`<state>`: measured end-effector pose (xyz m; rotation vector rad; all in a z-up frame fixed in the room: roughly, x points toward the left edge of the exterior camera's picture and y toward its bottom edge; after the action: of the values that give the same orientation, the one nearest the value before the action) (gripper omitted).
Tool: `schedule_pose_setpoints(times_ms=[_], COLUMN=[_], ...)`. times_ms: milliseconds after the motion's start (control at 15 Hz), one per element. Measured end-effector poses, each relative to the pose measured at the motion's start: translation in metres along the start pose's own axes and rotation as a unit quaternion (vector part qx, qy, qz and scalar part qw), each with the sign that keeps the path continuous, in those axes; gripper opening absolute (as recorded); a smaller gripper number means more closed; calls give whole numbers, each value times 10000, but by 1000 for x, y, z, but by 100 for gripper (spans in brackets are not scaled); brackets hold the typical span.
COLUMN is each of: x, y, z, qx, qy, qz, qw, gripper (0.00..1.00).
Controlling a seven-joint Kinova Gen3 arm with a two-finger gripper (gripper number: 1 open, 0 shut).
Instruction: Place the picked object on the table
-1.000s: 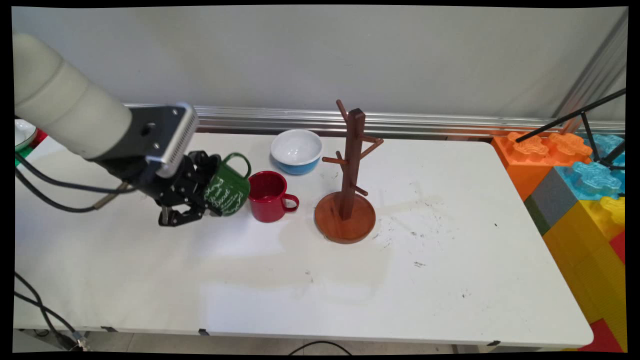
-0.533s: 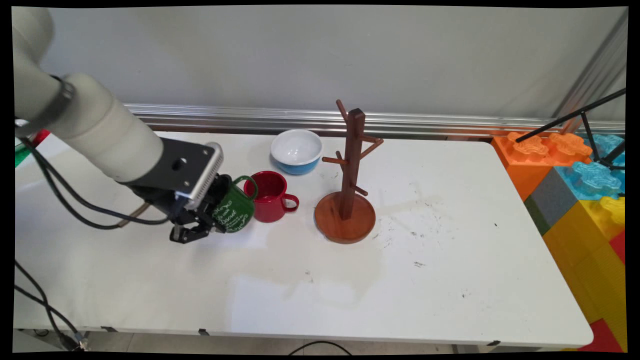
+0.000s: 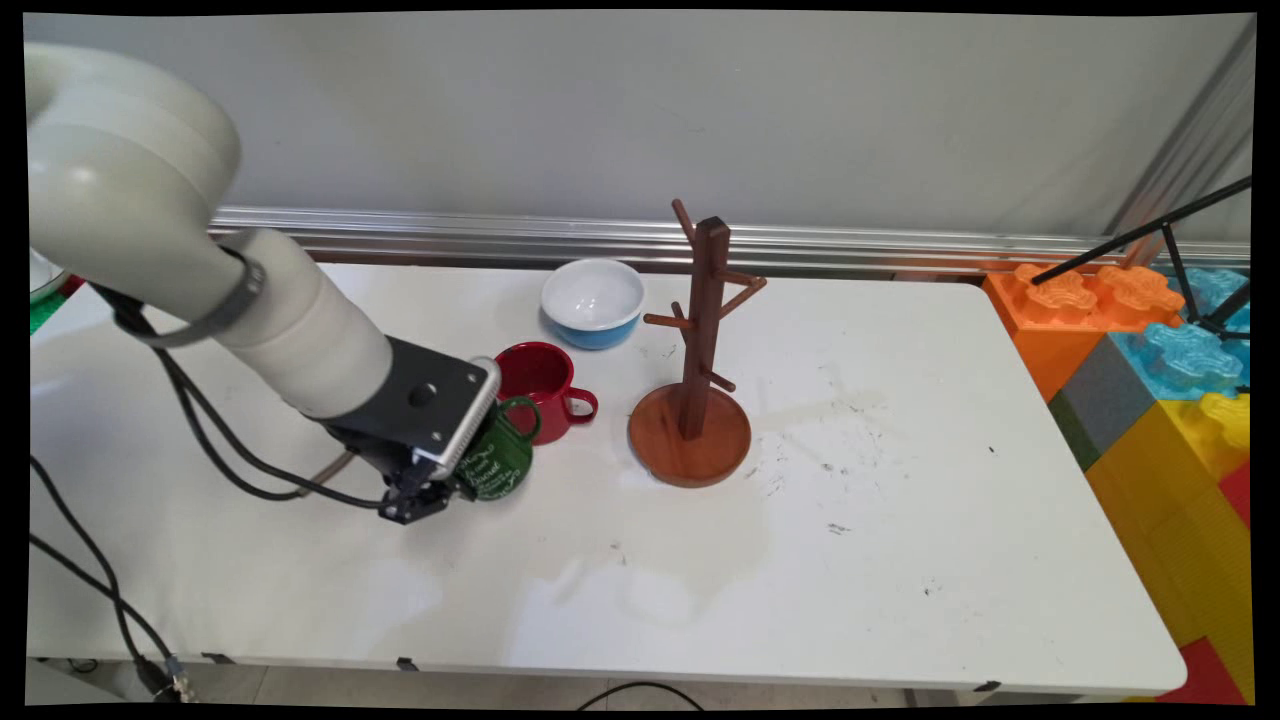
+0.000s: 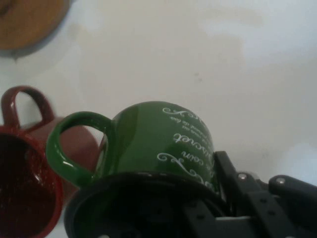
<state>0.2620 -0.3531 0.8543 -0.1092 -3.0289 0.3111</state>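
gripper (image 3: 440, 488) clamps green mug (image 3: 497, 463), just beside red mug (image 3: 538, 374).

Robot lab — bare white table (image 3: 900, 560), plain wall (image 3: 600, 100), foam blocks (image 3: 1150, 380)

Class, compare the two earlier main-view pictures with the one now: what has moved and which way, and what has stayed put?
The gripper, shut on the green mug, has lowered it toward the table, so it is now just beside the red mug. The grip has not changed. The red mug, blue bowl and wooden mug tree stayed where they were.
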Motion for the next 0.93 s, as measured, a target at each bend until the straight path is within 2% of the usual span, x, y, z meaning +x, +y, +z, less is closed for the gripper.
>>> schedule_pose_setpoints(times_ms=[467,933], x=[16,23], y=[-2,-4], z=[30,44], qx=[5,31], qy=[-74,-78], qz=[143,243], qw=[9999,9997], gripper=[0,0])
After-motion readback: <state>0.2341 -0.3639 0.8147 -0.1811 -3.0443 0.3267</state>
